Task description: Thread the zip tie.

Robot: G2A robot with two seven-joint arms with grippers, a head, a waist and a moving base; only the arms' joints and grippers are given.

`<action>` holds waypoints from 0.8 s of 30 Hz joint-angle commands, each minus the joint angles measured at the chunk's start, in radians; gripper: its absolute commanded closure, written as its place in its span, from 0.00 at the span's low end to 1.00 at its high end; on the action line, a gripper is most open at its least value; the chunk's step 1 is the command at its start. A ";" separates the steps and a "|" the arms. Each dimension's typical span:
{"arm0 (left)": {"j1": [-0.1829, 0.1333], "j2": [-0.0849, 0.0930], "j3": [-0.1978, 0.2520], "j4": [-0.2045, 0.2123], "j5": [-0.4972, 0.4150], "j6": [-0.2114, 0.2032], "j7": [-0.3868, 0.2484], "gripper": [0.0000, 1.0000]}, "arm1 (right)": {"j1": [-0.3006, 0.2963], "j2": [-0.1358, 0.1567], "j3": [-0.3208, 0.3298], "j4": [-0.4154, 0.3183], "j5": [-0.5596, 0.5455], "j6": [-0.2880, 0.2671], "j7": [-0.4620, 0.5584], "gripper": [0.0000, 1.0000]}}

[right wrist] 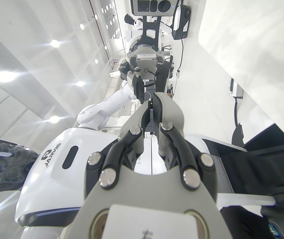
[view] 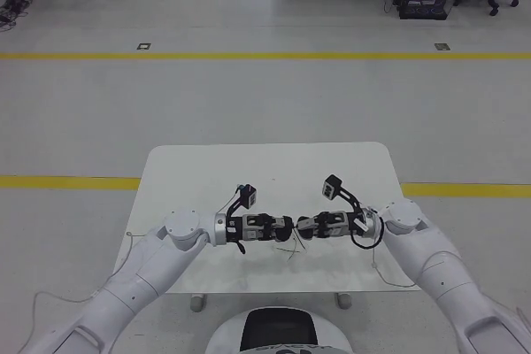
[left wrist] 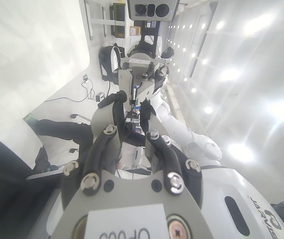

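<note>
Both grippers meet tip to tip high above the front part of the white table (view: 248,173). My right gripper (right wrist: 151,105) has its fingers pressed close together on the zip tie, whose small pale end (right wrist: 154,98) sticks out at the tips. The zip tie (left wrist: 122,135) shows as a thin dark strand running back between my left gripper's fingers. My left gripper (left wrist: 132,108) stands open, its black pads (left wrist: 118,110) on either side of the right gripper's tips. From above, the left gripper (view: 283,228) and right gripper (view: 304,226) nearly touch, and thin strands (view: 292,249) hang below them.
The table's near edge (view: 274,292) lies just under the two arms. A black sensor block (view: 246,194) (view: 331,186) stands up from each wrist,. Yellow floor lines (view: 62,182) run behind the table.
</note>
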 commanded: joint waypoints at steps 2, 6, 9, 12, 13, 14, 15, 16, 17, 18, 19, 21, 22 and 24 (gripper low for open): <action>0.000 0.000 0.002 0.001 -0.001 -0.001 0.000 0.85 | 0.002 -0.002 -0.004 0.002 -0.001 0.001 -0.002 1.00; -0.001 0.000 0.002 0.002 -0.002 -0.002 0.001 0.86 | 0.005 -0.004 -0.008 0.006 -0.002 0.004 -0.008 1.00; 0.000 0.000 0.001 0.002 -0.003 -0.003 0.000 0.88 | 0.007 -0.005 -0.010 0.009 -0.005 0.007 -0.011 1.00; 0.000 0.001 0.001 0.001 -0.004 -0.004 0.000 0.89 | 0.008 -0.006 -0.013 0.014 -0.009 0.011 -0.014 1.00; 0.000 0.001 0.001 0.001 -0.005 -0.004 -0.001 0.89 | 0.009 -0.007 -0.014 0.015 -0.009 0.011 -0.014 1.00; 0.000 0.001 0.001 0.001 -0.006 -0.003 -0.001 0.89 | 0.009 -0.007 -0.014 0.016 -0.009 0.011 -0.014 1.00; 0.000 0.001 0.001 0.001 -0.006 -0.003 -0.002 0.89 | 0.009 -0.007 -0.015 0.018 -0.009 0.013 -0.013 1.00; 0.000 0.001 0.001 0.001 -0.006 -0.003 -0.002 0.89 | 0.010 -0.008 -0.015 0.018 -0.009 0.013 -0.013 1.00; 0.000 0.001 0.002 0.002 -0.006 -0.003 -0.002 0.89 | 0.010 -0.008 -0.016 0.019 -0.010 0.014 -0.013 1.00; 0.000 0.001 0.002 0.002 -0.006 -0.003 -0.001 0.90 | 0.011 -0.008 -0.016 0.019 -0.010 0.014 -0.013 1.00; 0.000 0.001 0.002 0.002 -0.006 -0.003 -0.001 0.90 | 0.011 -0.008 -0.016 0.020 -0.009 0.014 -0.013 1.00; -0.001 0.001 0.003 0.002 -0.005 -0.003 -0.001 0.90 | 0.011 -0.009 -0.016 0.020 -0.008 0.014 -0.013 1.00; -0.001 0.001 0.003 0.002 -0.005 -0.002 -0.001 0.90 | 0.011 -0.009 -0.015 0.021 -0.006 0.013 -0.015 1.00; -0.001 0.001 0.004 0.002 -0.005 -0.002 -0.001 0.90 | 0.011 -0.010 -0.015 0.021 -0.005 0.012 -0.016 1.00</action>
